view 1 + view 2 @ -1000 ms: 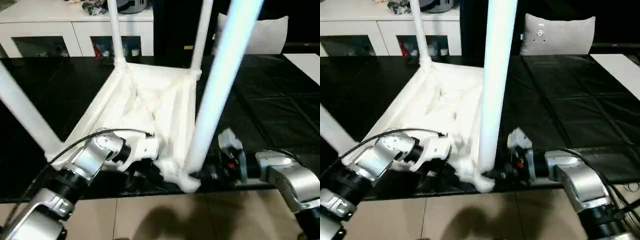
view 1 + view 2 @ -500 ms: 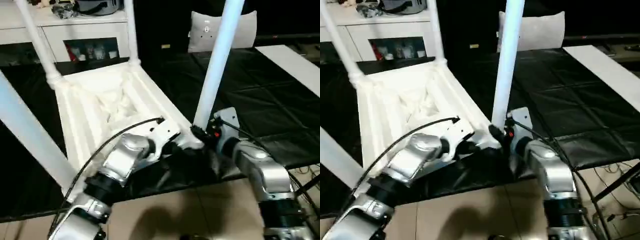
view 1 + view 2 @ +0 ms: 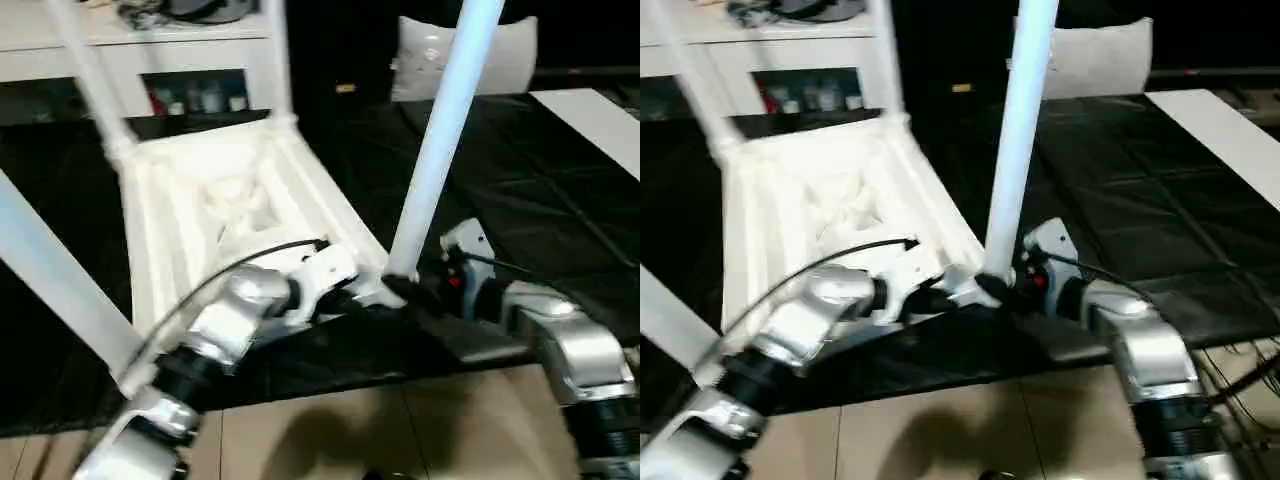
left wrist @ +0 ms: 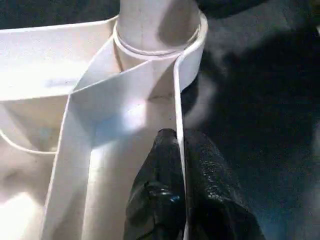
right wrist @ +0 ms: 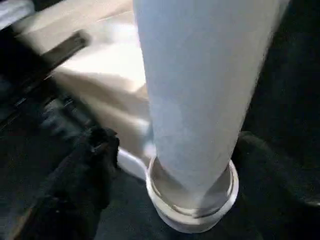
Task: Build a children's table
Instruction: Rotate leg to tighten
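Black work table [image 3: 560,200], tabletop [image 3: 210,210] turned, right end effector [image 3: 1015,285] widened

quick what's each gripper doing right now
Left gripper: shut on the thin side wall of the white plastic rectangular tabletop.
Right gripper: open, fingers either side of the tapered white round leg.

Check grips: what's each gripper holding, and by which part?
Left gripper pinches the tabletop's thin side wall beside the near corner socket. Right gripper stands open around the base of the leg in that socket, not clamped.
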